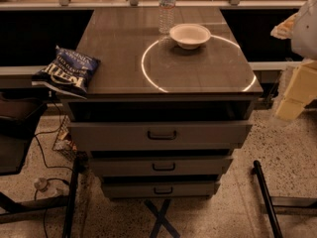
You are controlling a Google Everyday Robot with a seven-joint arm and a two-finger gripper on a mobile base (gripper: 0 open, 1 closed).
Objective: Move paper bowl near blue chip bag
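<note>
The paper bowl point(190, 35) is off-white and round. It stands upright on the far part of the brown cabinet top point(124, 58), right of the middle. The blue chip bag point(68, 70) is dark navy with white lettering. It lies at the cabinet's left front corner and partly hangs over the left edge. My gripper point(295, 96) is a pale cream shape at the right edge of the view, off the cabinet's right side and apart from the bowl, holding nothing that I can see.
A clear plastic water bottle point(167, 8) stands just behind and left of the bowl. A bright ring of light point(148, 76) lies on the cabinet top. Three drawers with handles point(162, 135) face me. Cables point(44, 152) and a black bar point(265, 192) lie on the floor.
</note>
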